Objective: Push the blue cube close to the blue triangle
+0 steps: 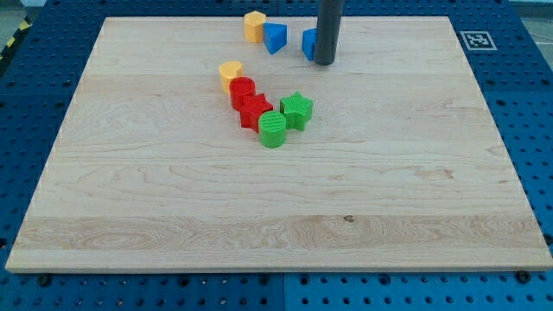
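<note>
my tip top centre, no claw, touching right of blue cube | blue triangle just left, apart | yellow block touching triangle | wooden board holds all

blue cube: near the tabletop's top edge, right of centre, partly hidden
blue triangle: just left of the cube, near the top edge, apart
</note>
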